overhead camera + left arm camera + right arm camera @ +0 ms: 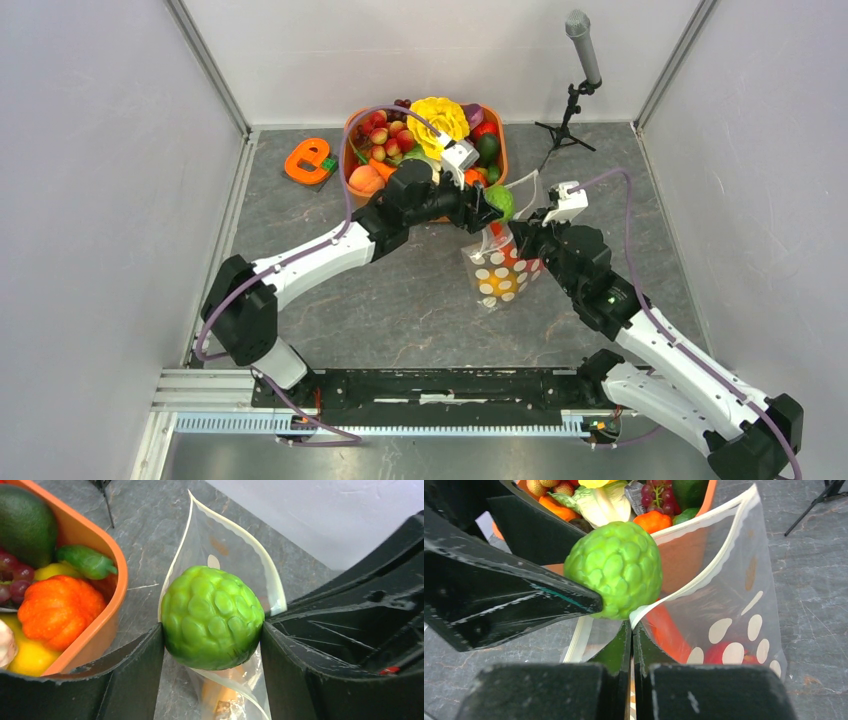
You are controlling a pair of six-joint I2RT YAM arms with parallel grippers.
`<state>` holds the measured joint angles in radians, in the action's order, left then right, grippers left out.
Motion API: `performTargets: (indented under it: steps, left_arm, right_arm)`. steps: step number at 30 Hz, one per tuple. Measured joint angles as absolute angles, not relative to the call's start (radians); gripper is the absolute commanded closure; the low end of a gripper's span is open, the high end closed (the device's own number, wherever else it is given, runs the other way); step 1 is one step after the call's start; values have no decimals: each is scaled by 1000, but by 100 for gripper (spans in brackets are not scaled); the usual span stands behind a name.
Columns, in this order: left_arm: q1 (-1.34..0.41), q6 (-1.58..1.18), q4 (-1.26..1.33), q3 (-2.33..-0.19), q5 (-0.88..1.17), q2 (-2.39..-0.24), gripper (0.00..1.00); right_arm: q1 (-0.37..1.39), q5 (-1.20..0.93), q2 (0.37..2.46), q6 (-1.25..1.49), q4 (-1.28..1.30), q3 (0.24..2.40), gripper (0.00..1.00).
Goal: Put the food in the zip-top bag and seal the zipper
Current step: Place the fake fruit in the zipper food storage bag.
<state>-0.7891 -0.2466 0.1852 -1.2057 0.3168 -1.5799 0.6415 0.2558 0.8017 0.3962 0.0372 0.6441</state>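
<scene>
My left gripper (pixel 212 630) is shut on a bumpy green fruit (pixel 212 617), one piece of the food, and holds it right at the open mouth of the zip-top bag (pixel 225 545). The clear bag with white dots (pixel 500 268) stands upright on the table. My right gripper (pixel 631 627) is shut on the bag's near mouth edge, pinching the whitish zipper (pixel 704 575) and keeping the mouth open. Inside the bag lie an orange piece (pixel 669 630) and a red piece (pixel 719 655). From above, the green fruit (pixel 501 202) sits between both grippers.
An orange tub (pixel 352 140) heaped with more toy fruit and vegetables stands just behind the bag, its rim (pixel 97 625) close to my left finger. An orange object (pixel 310 160) lies left of the tub. A microphone stand (pixel 575 110) is at the back right.
</scene>
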Motion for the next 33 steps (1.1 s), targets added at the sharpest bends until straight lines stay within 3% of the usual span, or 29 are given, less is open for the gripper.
performTargets:
  steps: [6, 18, 33]
  left_arm:
    - [-795, -236, 147, -1219, 286, -1602, 50]
    - [-814, -215, 53, -1298, 260, -1617, 23]
    - [-814, -256, 88, -1298, 313, -1625, 11]
  right_arm:
    - [641, 208, 800, 388, 11, 639, 100]
    - [641, 144, 799, 361, -46, 624, 100]
    - [641, 219, 784, 363, -9, 619, 100]
